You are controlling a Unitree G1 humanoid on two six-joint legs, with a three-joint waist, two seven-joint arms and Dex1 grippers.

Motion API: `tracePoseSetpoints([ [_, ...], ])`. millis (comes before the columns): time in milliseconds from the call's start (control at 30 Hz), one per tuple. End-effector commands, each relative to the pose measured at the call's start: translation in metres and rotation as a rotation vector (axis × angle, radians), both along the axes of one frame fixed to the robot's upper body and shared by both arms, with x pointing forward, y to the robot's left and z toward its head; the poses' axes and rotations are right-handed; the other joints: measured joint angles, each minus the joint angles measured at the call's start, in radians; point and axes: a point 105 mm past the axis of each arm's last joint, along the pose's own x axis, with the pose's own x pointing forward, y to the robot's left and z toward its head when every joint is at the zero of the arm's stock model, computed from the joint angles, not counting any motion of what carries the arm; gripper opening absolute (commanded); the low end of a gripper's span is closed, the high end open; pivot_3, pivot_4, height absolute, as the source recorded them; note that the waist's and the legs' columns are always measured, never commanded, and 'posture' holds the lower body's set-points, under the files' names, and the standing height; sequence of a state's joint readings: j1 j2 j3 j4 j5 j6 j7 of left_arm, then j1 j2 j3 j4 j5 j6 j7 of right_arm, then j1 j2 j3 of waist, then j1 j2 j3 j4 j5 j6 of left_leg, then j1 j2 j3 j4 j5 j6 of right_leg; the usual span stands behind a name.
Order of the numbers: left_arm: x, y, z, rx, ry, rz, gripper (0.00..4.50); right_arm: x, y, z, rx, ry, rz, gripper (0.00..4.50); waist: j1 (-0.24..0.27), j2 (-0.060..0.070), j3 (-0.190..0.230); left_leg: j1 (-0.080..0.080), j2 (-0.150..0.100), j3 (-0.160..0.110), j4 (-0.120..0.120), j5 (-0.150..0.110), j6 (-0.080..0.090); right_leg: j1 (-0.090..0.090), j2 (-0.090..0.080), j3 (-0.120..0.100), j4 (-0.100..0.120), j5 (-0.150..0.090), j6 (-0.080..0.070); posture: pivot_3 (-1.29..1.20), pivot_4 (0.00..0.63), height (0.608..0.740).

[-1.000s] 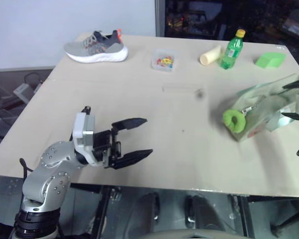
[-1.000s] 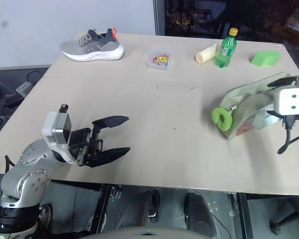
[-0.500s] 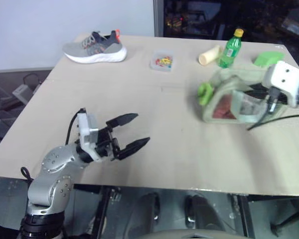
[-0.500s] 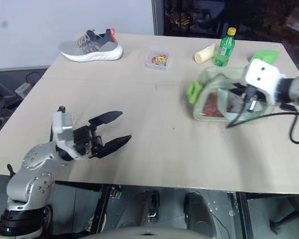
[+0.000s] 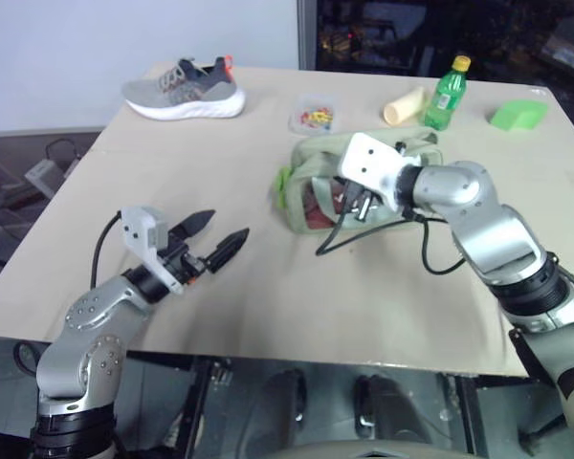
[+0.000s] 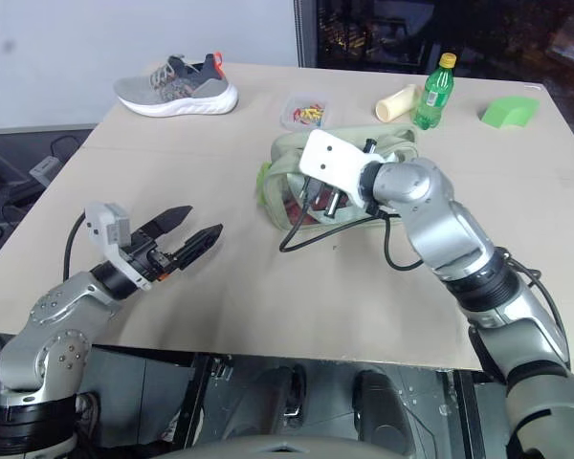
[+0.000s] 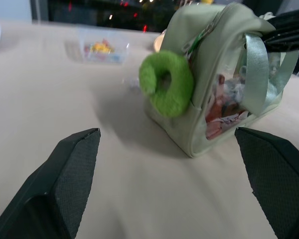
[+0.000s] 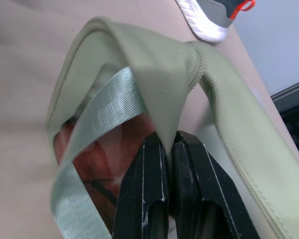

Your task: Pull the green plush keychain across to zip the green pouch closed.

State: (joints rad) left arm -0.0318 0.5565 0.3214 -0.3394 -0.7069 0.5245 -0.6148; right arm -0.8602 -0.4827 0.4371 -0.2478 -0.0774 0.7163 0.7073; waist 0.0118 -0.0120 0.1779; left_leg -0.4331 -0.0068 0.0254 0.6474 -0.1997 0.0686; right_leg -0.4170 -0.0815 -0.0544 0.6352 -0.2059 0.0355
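The green pouch (image 5: 311, 164), pale sage with clear panels and red contents, stands near the table's middle. The green plush keychain (image 7: 177, 97), a lime fuzzy ring, hangs at the pouch's end nearest my left arm, also visible as the keychain (image 5: 283, 182) in the left eye view. My right gripper (image 8: 165, 140) is shut on a fold of the pouch's fabric at its top, beside the webbing strap (image 8: 107, 99). My left gripper (image 5: 225, 228) stands open a short way from the keychain, pointing at it, with nothing between its fingers.
At the back of the table lie a grey shoe (image 5: 184, 88), a clear box of coloured bits (image 5: 313, 117), a cream cylinder (image 5: 405, 105), a green bottle (image 5: 445, 91) and a green wedge block (image 5: 517, 115). A black cable (image 5: 340, 239) loops under my right wrist.
My right gripper shut on the pouch and carried it from the table's right side to the middle. My left gripper stayed open, moved forward and turned toward the pouch.
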Motion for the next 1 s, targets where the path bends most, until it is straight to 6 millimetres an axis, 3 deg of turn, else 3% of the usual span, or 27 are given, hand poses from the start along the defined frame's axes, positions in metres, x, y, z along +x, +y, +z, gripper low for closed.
tracePoseSetpoints([
  [33, 0.015, 0.002, 0.009, 0.051, -0.040, 0.069, 4.50, -0.005, 0.012, 0.007, 0.024, -0.018, 0.041, 0.02, 0.000, 0.000, 0.000, 0.000, 0.000, 0.000, 0.001, 0.000, 0.000, 0.000, 0.000, 0.000, 0.002, 0.000, 0.000, 0.00, 0.150, 0.740],
  [200, 0.041, -0.010, 0.011, 0.236, -0.151, 0.153, 4.50, -0.007, 0.015, 0.010, 0.031, -0.026, 0.046, 0.02, -0.005, 0.000, 0.000, 0.001, 0.000, 0.000, 0.002, -0.001, -0.003, 0.000, 0.002, 0.001, 0.006, 0.000, 0.000, 0.00, 0.150, 0.740],
  [400, 0.055, -0.027, 0.012, 0.445, -0.287, 0.133, 4.50, -0.007, 0.016, 0.016, 0.043, -0.034, 0.045, 0.02, -0.007, 0.000, 0.000, 0.001, 0.000, 0.001, 0.001, 0.001, -0.001, -0.001, 0.002, 0.002, 0.006, 0.002, 0.004, 0.00, 0.150, 0.740],
  [600, 0.067, -0.050, 0.006, 0.546, -0.371, 0.079, 4.50, -0.009, 0.019, 0.017, 0.049, -0.036, 0.048, 0.02, -0.007, 0.000, 0.000, 0.001, 0.000, 0.001, 0.001, -0.001, -0.003, -0.002, 0.002, 0.002, 0.006, 0.002, 0.004, 0.00, 0.150, 0.740],
  [700, 0.069, -0.060, 0.002, 0.563, -0.401, 0.056, 3.58, -0.009, 0.019, 0.018, 0.058, -0.036, 0.048, 0.00, -0.006, 0.000, 0.000, 0.000, 0.000, 0.001, 0.001, -0.001, -0.003, -0.002, 0.001, 0.002, 0.006, 0.002, 0.004, 0.00, 0.150, 0.740],
  [933, 0.069, -0.051, -0.001, 0.618, -0.434, 0.078, 0.20, -0.011, 0.022, 0.016, 0.063, -0.031, 0.056, 0.00, -0.012, 0.000, 0.000, 0.000, 0.000, 0.001, 0.001, -0.001, -0.003, -0.003, -0.004, 0.002, 0.006, 0.002, 0.004, 0.00, 0.150, 0.740],
  [1000, 0.070, -0.047, 0.001, 0.651, -0.458, 0.084, 0.08, -0.011, 0.024, 0.016, 0.070, -0.028, 0.060, 0.00, -0.017, 0.000, 0.000, 0.000, 0.000, 0.001, 0.001, -0.001, -0.003, -0.003, -0.004, 0.002, 0.006, 0.002, 0.004, 0.00, 0.150, 0.740],
])
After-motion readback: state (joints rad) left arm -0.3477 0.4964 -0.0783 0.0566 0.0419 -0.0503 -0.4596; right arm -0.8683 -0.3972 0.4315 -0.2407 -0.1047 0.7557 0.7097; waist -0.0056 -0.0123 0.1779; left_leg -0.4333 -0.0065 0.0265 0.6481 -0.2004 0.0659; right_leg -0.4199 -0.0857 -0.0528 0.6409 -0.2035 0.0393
